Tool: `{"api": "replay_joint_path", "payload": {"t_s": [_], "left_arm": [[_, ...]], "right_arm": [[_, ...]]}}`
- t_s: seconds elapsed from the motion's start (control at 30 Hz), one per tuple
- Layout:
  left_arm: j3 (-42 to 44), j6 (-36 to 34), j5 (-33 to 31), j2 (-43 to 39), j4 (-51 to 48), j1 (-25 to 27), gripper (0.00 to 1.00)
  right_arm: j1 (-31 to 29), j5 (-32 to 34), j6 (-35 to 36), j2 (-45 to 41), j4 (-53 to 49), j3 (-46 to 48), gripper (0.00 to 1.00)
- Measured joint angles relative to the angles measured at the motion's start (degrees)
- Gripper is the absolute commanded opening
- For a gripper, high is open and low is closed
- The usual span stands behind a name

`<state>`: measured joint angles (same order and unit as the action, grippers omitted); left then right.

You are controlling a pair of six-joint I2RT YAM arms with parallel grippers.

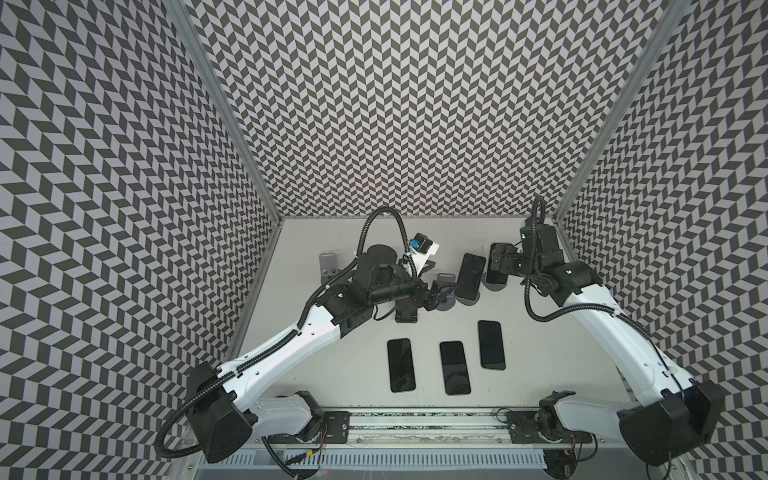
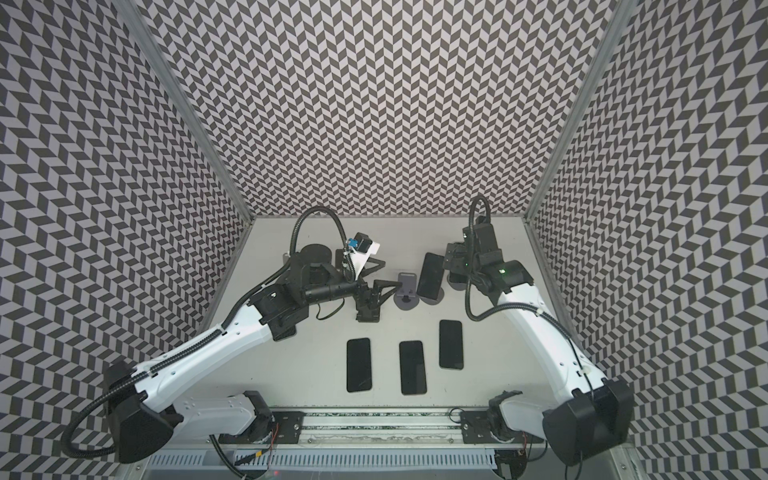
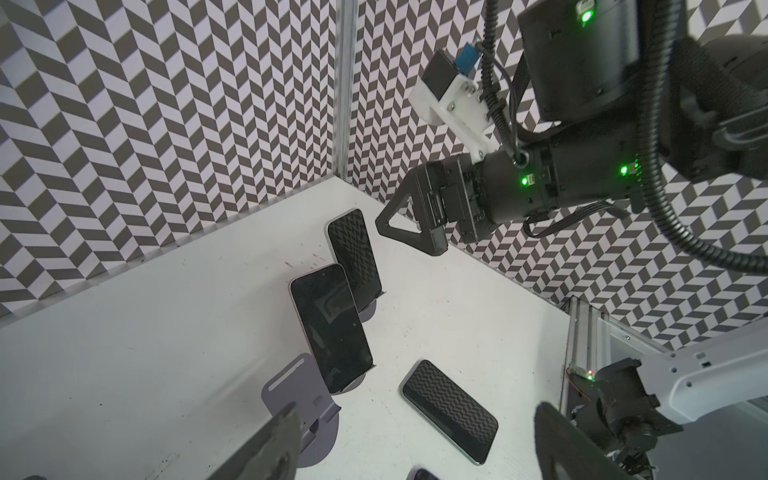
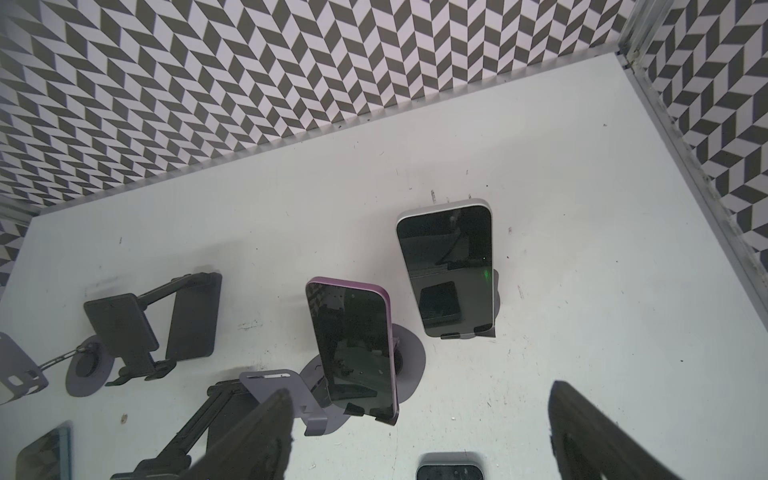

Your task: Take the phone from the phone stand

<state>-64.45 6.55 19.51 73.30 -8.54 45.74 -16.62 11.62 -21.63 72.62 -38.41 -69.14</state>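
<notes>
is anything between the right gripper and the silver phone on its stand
Nothing visible does. The right gripper hangs open over the silver phone; the purple phone stands beside it, apart and out of the path.

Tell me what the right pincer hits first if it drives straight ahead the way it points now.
Probably the propped-up silver-edged black phone, ahead of the gap of the right pincer. The purple-edged black phone stands nearer but beside that line; depth is unclear, so the pincer might graze it.
</notes>
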Motion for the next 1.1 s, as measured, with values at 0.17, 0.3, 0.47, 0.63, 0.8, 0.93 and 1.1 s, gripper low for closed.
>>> {"api": "replay_joint_path", "payload": {"t_s": [0.17,0.3,0.47,0.63,0.8,0.93,1.1], "left_arm": [[-0.1,-4.5,1.3,3.5,-0.1,0.0,0.92],[-0.1,-8.2,2.3,5.1,0.3,0.0,0.94],[-0.2,-12.6,4.3,7.4,1.6,0.0,0.96],[-0.2,-15.5,6.0,8.9,2.4,0.0,0.99],[-0.2,-17.5,7.5,8.9,2.9,0.0,1.00],[0.6,-19.1,7.9,8.5,2.9,0.0,1.00],[3.1,-21.0,7.8,7.1,3.0,0.0,1.00]], "right_arm": [[0.8,-1.1,-0.9,2.5,1.4,0.2,0.91],[0.8,-2.1,-2.8,4.9,0.2,-0.3,0.90],[0.1,-4.4,-6.1,6.8,-2.1,-1.2,0.90],[-3.3,-4.4,-9.3,6.9,-3.2,-1.2,0.91],[-7.3,-2.8,-12.5,8.2,-3.7,-1.2,0.92],[-9.7,-0.5,-14.8,11.5,-4.8,-2.2,0.92],[-10.9,1.4,-17.4,15.0,-5.8,-3.9,0.92]]}}
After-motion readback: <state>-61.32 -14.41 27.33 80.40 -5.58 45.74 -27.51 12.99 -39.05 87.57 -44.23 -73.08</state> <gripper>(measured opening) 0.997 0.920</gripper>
